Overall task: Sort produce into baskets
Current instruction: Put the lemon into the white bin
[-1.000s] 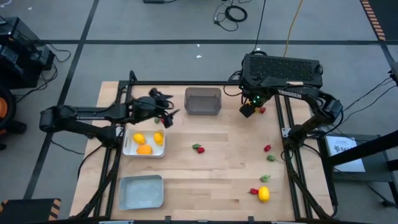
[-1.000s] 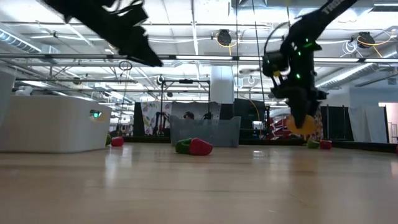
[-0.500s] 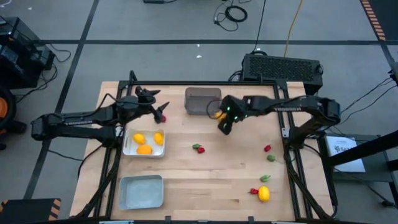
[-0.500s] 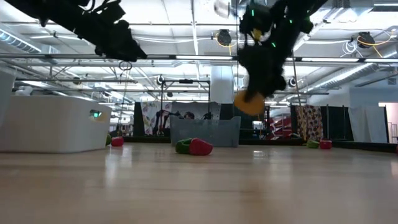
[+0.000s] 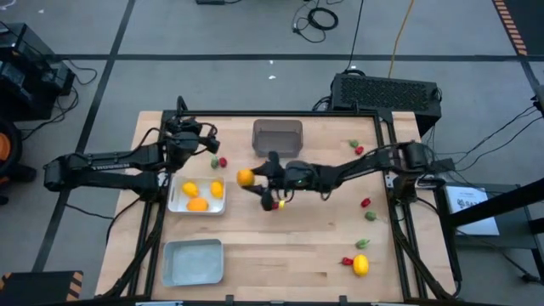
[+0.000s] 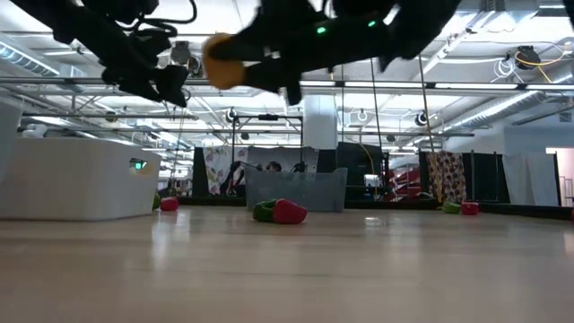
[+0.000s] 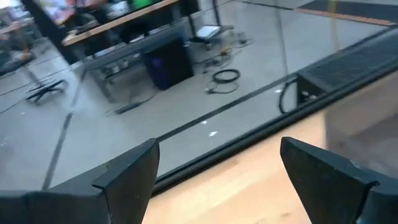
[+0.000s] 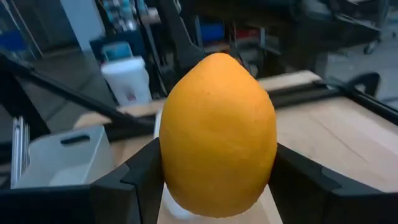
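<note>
My right gripper (image 5: pixel 248 178) hangs over the table's middle, just right of the white tray (image 5: pixel 176 202), shut on an orange lemon (image 8: pixel 217 134). The tray holds three yellow-orange pieces (image 5: pixel 197 204). My left gripper (image 5: pixel 204 134) hovers near the far left, open, with nothing between its fingers (image 7: pixel 134 171). The dark grey bin (image 5: pixel 277 138) stands at the far edge, and the light grey-blue tray (image 5: pixel 193 261) is near left. Red and green pieces lie loose: one (image 5: pixel 219 161) beside the white tray, another (image 6: pixel 280 212) mid-table under my right arm. My right gripper pinches the lemon by its two opposite sides (image 8: pixel 169 171) between the two fingers (image 8: pixel 127 186). The fingers come about level from the table's right. The lemon is lifted clear, high above the table (image 6: pixel 224 61).
More produce lies on the right: a yellow lemon (image 5: pixel 360 266) with red and green bits near the front, a red piece (image 5: pixel 365 202), a green piece (image 5: pixel 371 218), and a pair (image 5: pixel 355 148) at the far right. A large black box (image 5: pixel 387 92) stands beyond the far right corner.
My right gripper has swept from the table's far right corner toward the left, past the dark bin, carrying the lemon, and has tipped from pointing down to about level. My left gripper has drawn back toward the far left and turned.
</note>
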